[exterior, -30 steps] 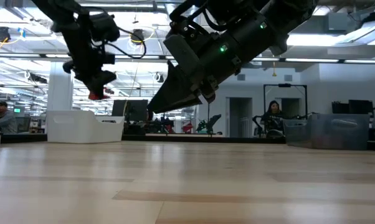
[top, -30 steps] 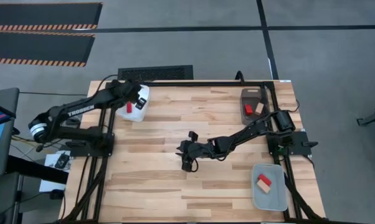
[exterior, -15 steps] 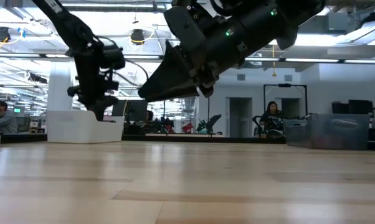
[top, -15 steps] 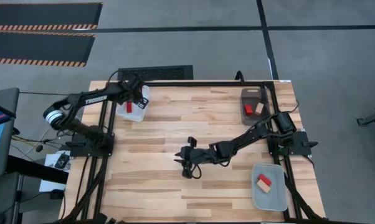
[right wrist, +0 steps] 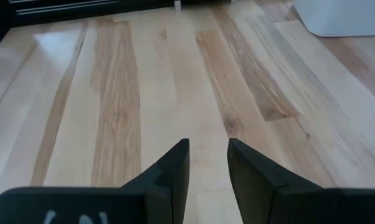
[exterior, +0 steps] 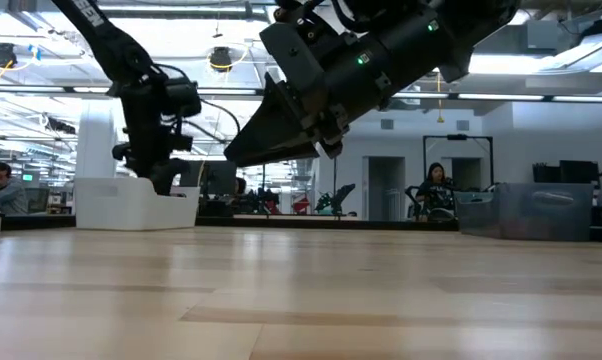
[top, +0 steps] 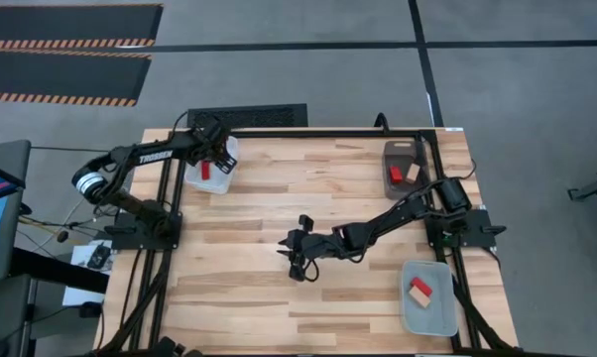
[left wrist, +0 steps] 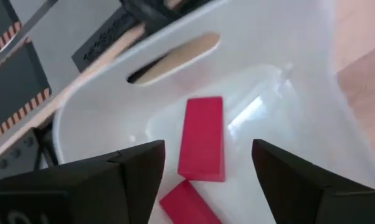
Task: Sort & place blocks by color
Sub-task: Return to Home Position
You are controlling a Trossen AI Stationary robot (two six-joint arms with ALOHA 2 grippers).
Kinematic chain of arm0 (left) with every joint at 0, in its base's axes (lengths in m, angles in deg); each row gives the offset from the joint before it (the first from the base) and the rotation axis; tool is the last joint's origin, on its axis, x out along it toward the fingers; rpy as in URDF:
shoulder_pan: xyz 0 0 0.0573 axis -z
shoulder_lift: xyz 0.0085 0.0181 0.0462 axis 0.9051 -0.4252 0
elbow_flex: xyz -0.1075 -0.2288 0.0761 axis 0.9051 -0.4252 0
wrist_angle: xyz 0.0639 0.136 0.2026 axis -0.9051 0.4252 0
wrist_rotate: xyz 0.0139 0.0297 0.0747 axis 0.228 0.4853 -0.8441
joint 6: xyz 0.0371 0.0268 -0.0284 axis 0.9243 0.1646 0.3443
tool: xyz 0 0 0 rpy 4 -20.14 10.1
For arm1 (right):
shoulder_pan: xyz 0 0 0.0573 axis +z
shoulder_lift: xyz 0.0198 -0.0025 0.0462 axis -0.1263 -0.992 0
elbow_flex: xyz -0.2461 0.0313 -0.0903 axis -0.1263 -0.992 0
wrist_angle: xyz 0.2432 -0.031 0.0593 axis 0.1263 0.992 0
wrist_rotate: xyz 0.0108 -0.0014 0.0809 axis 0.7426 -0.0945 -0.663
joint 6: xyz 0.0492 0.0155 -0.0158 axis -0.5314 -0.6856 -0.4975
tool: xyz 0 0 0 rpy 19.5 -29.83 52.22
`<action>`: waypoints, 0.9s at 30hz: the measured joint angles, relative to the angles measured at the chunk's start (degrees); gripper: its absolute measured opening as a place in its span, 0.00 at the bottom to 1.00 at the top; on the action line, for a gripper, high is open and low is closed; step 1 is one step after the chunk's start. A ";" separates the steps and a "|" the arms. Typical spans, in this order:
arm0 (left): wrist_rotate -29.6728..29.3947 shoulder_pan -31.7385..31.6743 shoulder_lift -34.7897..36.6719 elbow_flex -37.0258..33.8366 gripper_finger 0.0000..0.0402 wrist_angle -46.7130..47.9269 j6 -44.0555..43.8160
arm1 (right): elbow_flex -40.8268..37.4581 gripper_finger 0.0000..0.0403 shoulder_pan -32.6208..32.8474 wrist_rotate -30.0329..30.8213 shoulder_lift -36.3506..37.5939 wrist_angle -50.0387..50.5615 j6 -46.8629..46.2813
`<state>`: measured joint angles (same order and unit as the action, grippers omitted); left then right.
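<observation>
My left gripper [top: 213, 149] [left wrist: 209, 149] is open and reaches down inside the white tray [top: 219, 181] [exterior: 131, 204] at the table's far left corner. Two red blocks lie flat on the tray's floor under it, one [left wrist: 203, 138] between the fingers' line of sight and another [left wrist: 182, 205] beside it. My right gripper [top: 295, 264] [right wrist: 208, 146] hovers over the middle of the table, fingers a narrow gap apart and empty. More blocks lie in the two right-hand trays.
A brown tray [top: 402, 154] at the far right holds a red block [top: 396, 175] and a wooden one [top: 413, 172]. A clear tray [top: 429, 315] at the near right holds a red [top: 420, 289] and a wooden block. Bare wood lies between the arms.
My left gripper lowered a red block into the white tray and let the block go; it now lies on the tray floor beside the other red one. My right gripper drifted a little toward the near edge.
</observation>
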<state>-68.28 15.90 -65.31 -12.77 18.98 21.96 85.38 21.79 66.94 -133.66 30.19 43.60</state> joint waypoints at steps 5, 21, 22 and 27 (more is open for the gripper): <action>7.29 2.93 7.64 0.00 0.59 -0.53 0.34 | 0.05 0.33 0.90 6.61 0.58 1.02 2.00; 18.86 31.55 48.56 -28.79 0.59 -38.29 -5.35 | 0.04 0.29 -5.31 -10.47 13.15 -4.39 13.53; 19.69 32.86 50.29 -30.40 0.59 -39.72 -5.16 | 0.04 0.28 -5.45 -11.78 14.25 -4.57 14.24; 22.09 38.36 54.60 -34.75 0.59 -43.97 -5.04 | 0.04 0.25 -6.05 -12.79 19.10 -2.54 16.95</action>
<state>-46.19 54.26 -10.72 -47.51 -24.99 16.92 85.42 15.75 54.15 -114.56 27.65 60.54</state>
